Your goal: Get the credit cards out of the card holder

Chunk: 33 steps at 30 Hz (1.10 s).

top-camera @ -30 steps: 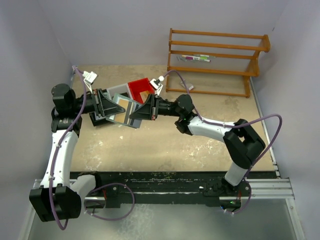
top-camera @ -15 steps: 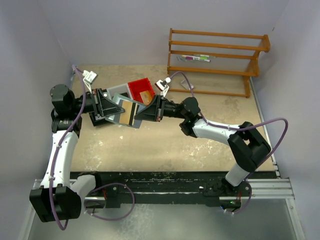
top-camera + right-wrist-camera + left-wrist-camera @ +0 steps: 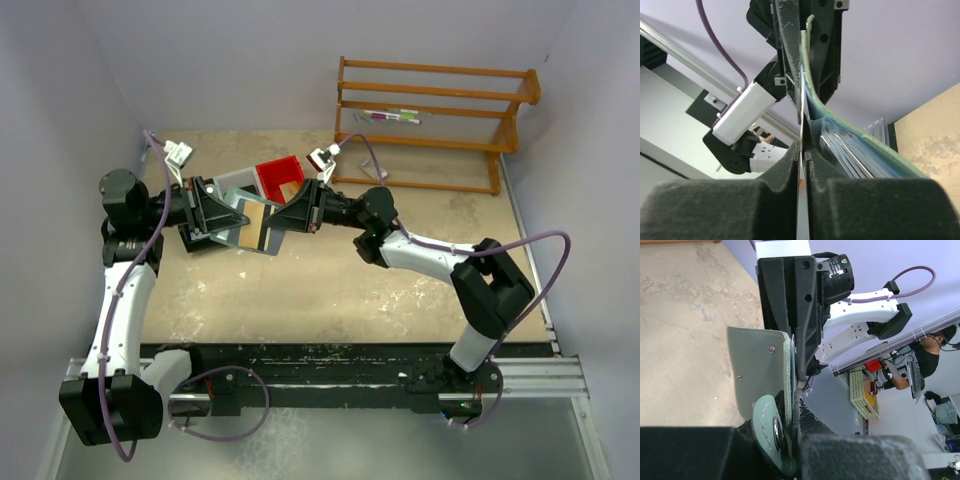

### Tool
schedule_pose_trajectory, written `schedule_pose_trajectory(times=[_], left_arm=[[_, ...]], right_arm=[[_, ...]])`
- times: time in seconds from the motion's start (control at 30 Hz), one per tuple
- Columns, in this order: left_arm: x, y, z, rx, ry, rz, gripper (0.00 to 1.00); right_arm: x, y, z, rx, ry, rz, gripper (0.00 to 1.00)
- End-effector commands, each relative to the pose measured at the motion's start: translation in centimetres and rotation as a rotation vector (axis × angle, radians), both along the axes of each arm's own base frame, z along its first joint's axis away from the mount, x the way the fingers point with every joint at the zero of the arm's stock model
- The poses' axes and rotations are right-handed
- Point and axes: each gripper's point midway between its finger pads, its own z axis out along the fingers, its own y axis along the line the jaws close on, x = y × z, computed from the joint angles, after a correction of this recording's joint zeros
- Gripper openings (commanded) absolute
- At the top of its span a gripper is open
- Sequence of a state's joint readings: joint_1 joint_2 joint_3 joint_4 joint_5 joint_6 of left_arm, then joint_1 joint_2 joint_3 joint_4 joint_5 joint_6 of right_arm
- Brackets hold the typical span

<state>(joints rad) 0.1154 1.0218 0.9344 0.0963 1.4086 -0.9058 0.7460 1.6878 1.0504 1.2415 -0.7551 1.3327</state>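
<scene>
The grey-green card holder (image 3: 240, 236) hangs above the table, left of middle, with my left gripper (image 3: 226, 218) shut on its left edge. In the left wrist view the card holder (image 3: 757, 367) stands edge-on, its snap tab (image 3: 769, 426) by my left gripper (image 3: 790, 442). My right gripper (image 3: 275, 224) meets it from the right. In the right wrist view my right gripper (image 3: 803, 167) has its pads against both faces of a thin credit card (image 3: 802, 125) seen edge-on. Several more credit cards (image 3: 842, 152) sit in the card holder (image 3: 865, 137).
A red bin (image 3: 281, 178) and a grey bin (image 3: 234, 183) stand just behind the grippers. A wooden rack (image 3: 432, 140) with a small item (image 3: 391, 116) on its shelf stands at the back right. Purple walls close in the left, back and right.
My right gripper has shifted a little right and then toward the back, staying at the holder's right edge. The left gripper and the holder have barely moved.
</scene>
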Motion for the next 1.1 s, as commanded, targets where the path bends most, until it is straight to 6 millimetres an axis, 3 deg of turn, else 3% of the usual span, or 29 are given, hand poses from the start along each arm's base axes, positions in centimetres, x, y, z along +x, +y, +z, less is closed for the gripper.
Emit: schedule_pose_trajectory(times=[0.0, 0.2, 0.23, 0.57, 0.7, 0.77, 0.87, 1.07], left_arm=[[-0.5, -0.1, 0.9, 0.011, -0.053, -0.008, 0.00], [0.1, 0.1, 1.3, 0.045, -0.089, -0.003, 0.00], [0.1, 0.1, 1.4, 0.047, -0.091, -0.005, 0.00], [0.6, 0.4, 2.0, 0.104, -0.156, 0.032, 0.00], [1.9, 1.4, 1.2, 0.240, -0.239, 0.119, 0.00], [2.0, 1.7, 0.8, 0.277, -0.245, 0.127, 0.00], [2.1, 2.1, 0.3, 0.330, -0.265, 0.157, 0.00], [2.7, 3.4, -0.4, 0.449, -0.317, 0.227, 0.00]], right_arm=[[-1.1, -0.2, 2.6, 0.066, -0.064, 0.044, 0.03], [-0.4, -2.6, 1.3, 0.032, -0.067, 0.019, 0.00], [-0.2, -3.2, 0.2, 0.013, -0.047, 0.006, 0.00], [3.8, -9.2, -2.7, -0.094, -0.025, -0.115, 0.00], [8.8, -10.1, -4.3, -0.257, -0.043, -0.251, 0.00], [12.2, -10.3, -7.0, -0.444, -0.033, -0.364, 0.00], [16.9, -10.5, -8.6, -0.596, -0.111, -0.475, 0.00], [23.0, -9.0, -13.4, -0.718, -0.081, -0.509, 0.00]])
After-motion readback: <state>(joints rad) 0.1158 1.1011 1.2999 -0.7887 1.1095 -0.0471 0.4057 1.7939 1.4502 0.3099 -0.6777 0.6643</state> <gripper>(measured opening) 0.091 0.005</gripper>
